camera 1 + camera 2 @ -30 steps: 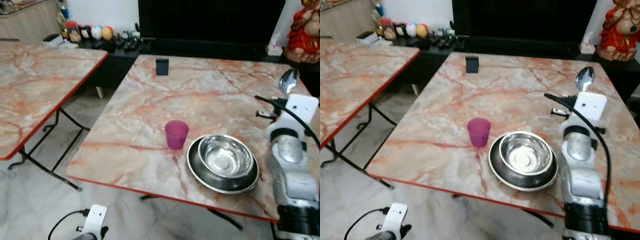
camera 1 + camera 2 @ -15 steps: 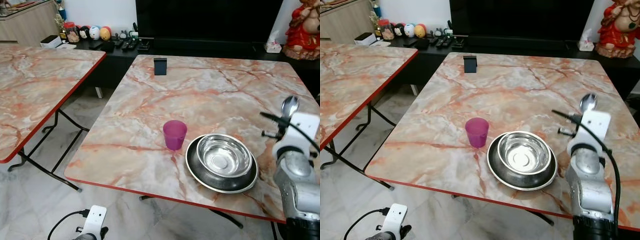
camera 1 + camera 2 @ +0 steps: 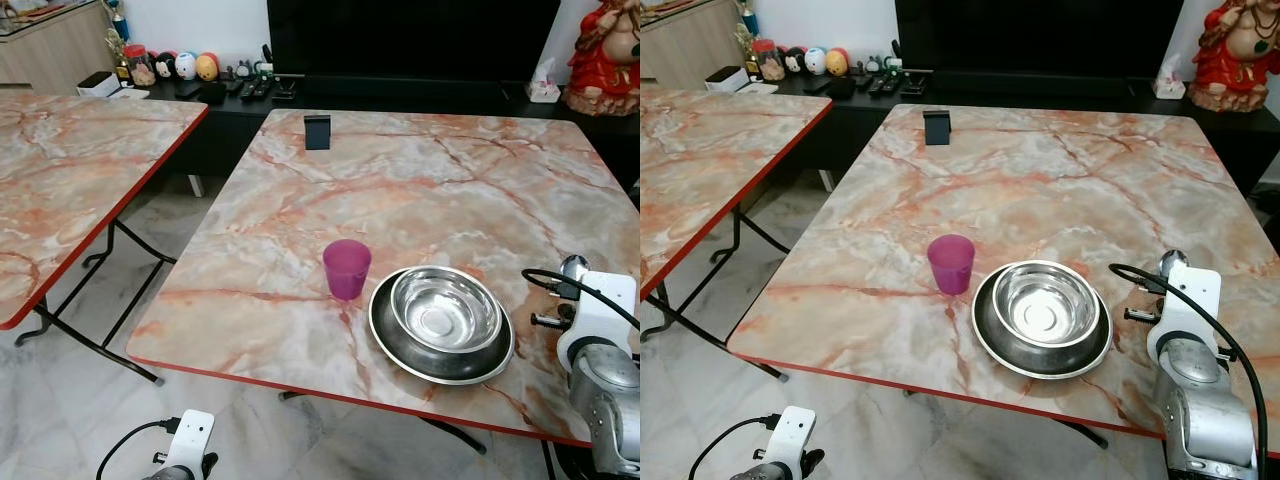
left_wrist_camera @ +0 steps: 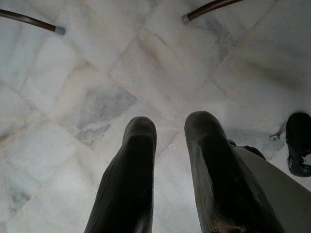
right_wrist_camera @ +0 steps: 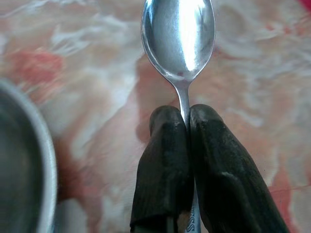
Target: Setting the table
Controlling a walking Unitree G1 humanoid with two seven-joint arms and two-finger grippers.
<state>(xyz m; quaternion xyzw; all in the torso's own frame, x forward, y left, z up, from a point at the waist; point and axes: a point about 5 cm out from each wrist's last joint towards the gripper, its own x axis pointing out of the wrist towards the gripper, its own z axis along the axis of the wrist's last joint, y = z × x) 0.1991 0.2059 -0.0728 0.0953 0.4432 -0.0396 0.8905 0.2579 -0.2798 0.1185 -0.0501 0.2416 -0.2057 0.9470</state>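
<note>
Spoon placement in hand: right gripper [image 5: 188, 145] clamps the spoon [image 5: 179, 36] low over the table [image 3: 1040, 190] near its right edge, beside the bowl [image 3: 1043, 303]; next, lower and release.

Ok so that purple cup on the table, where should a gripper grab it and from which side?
Grip the purple cup around its side wall, just below the open rim, coming from its left. It stands upright and tapers toward the base, so the wider top suits the fingers better. On its right it stands close beside the steel plate holding the bowl, and the right gripper is shut on the spoon.
</note>
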